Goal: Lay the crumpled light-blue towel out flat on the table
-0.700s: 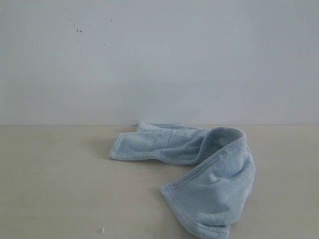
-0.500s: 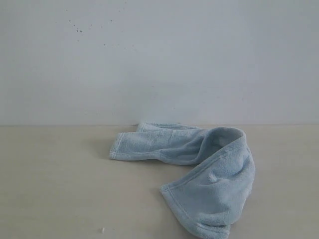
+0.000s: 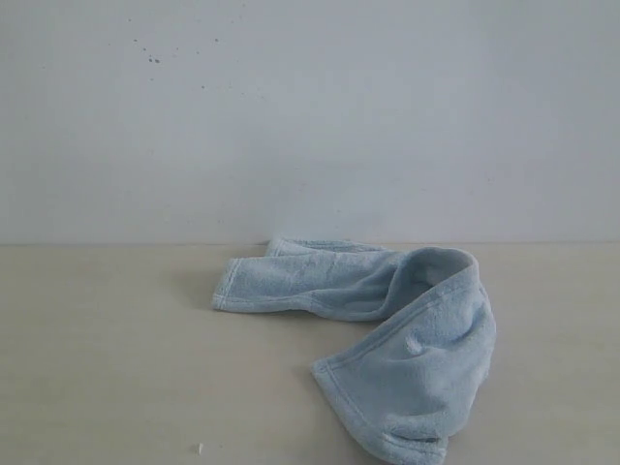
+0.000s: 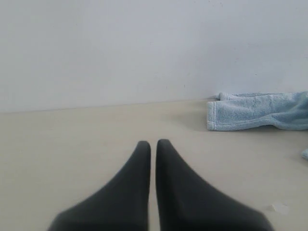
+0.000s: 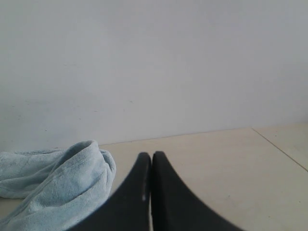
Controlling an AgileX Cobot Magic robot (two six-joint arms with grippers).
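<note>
The pale light-blue towel (image 3: 387,329) lies crumpled in a bent, folded strip on the beige table (image 3: 107,358), right of the middle in the exterior view. No white tag shows. Neither arm appears in that view. In the left wrist view my left gripper (image 4: 153,143) is shut with nothing in it, hovering over bare table, and one end of the towel (image 4: 255,111) lies well off to its side. My right gripper (image 5: 151,155) is shut and empty too, with a raised fold of the towel (image 5: 62,187) close beside it, not touching.
A plain white wall (image 3: 310,116) rises behind the table. A small white speck (image 3: 201,448) lies on the table near the front. A thin seam line (image 5: 281,150) crosses the table surface in the right wrist view.
</note>
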